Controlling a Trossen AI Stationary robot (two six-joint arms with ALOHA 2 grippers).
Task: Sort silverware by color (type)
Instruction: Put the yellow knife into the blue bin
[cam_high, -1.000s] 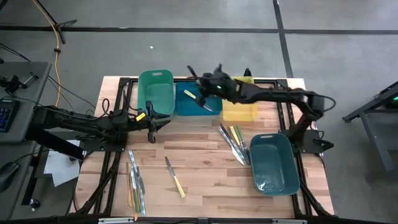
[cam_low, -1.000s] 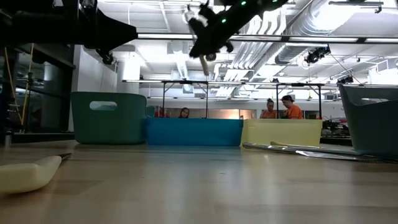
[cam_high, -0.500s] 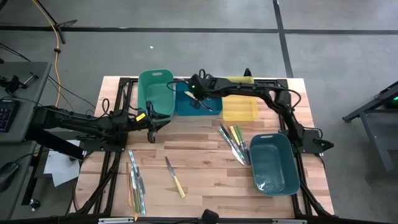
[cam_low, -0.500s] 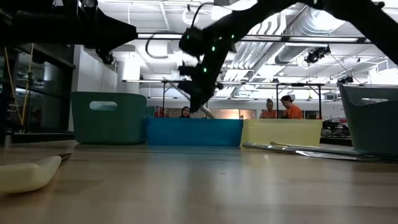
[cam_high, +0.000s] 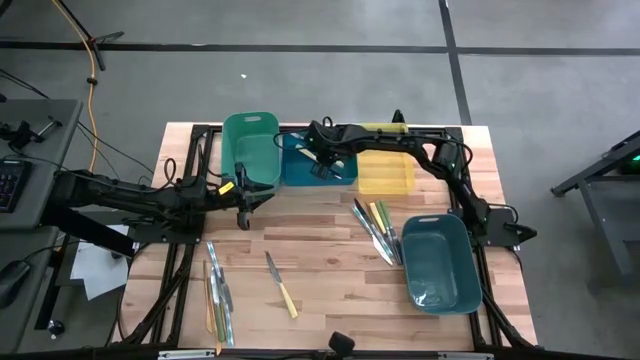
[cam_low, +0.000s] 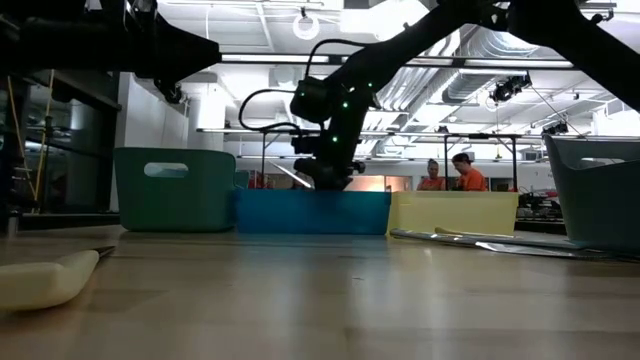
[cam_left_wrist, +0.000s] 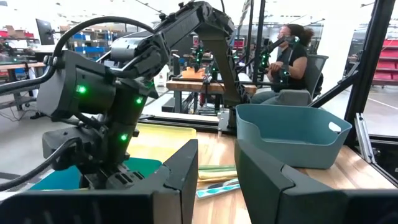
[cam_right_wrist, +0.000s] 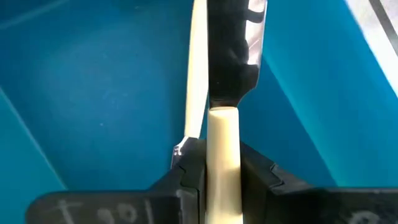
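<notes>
My right gripper (cam_high: 322, 163) reaches down into the blue bin (cam_high: 300, 170), shut on a knife with a pale yellow handle and silvery blade (cam_right_wrist: 233, 62). Another pale-handled utensil (cam_right_wrist: 198, 74) lies in that bin beside it. In the low view the right gripper (cam_low: 325, 178) dips behind the bin's near wall (cam_low: 312, 212). More silverware lies flat on the table: a cluster (cam_high: 376, 230) at the right, several pieces (cam_high: 216, 295) at the near left, and one yellow-handled knife (cam_high: 282, 286). My left gripper (cam_high: 243, 210) waits at the left, open and holding nothing. My right gripper pinches the knife's pale yellow handle (cam_right_wrist: 222, 124) between its two fingers. It comes steeply from above. The knife lies crosswise to the fingers, its blade sticking up above the blue bin's rim. Whether the knife touches the bin's floor I cannot tell.
A green bin (cam_high: 252, 148) stands left of the blue one, a yellow bin (cam_high: 385, 172) right of it, and a teal bin (cam_high: 440, 262) at the near right. Bare wooden tabletop (cam_high: 320, 250) lies in the middle. People sit in the room beyond (cam_low: 450, 172).
My right gripper has come down from above the bins into the blue bin, tipping from nearly level to steeply downward. It has kept hold of the yellow-handled knife, which has gone down with it.
</notes>
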